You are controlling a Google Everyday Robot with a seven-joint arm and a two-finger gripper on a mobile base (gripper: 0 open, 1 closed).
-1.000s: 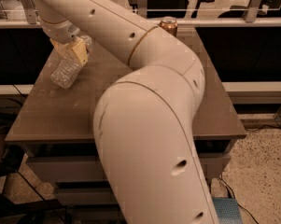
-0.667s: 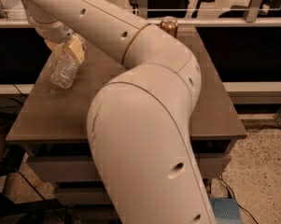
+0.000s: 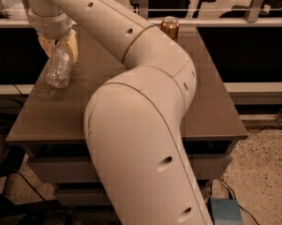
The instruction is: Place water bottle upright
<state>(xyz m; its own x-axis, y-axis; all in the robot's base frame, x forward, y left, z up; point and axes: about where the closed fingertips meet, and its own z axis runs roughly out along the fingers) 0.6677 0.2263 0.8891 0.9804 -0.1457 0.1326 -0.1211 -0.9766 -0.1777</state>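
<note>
gripper (image 3: 59, 45) is at the far-left corner of the worktop (image 3: 215, 102), under the wrist. Its yellowish fingers (image 3: 73, 46) are pinched on the upper part of the water bottle (image 3: 57, 70). The bottle's neck and cap are hidden between the fingers, so only the clear ribbed body shows below them. It hangs base-down, nearly vertical, with the base leaning slightly toward the left edge. The base is low over the worktop, but I can't tell if it's touching. The bottle looks clear all the way through and no liquid level is visible. The copper can (image 3: 169, 27) stands upright at the far edge of the worktop, well away from the bottle; can't tell if it's open or what's in it. The arm (image 3: 140, 125) covers most of the middle of the view. Compared with a second ago, the gripper and bottle have shifted slightly left. The bottle is less tilted now and closer to upright, in the same grip. The can hasn't moved.
</note>
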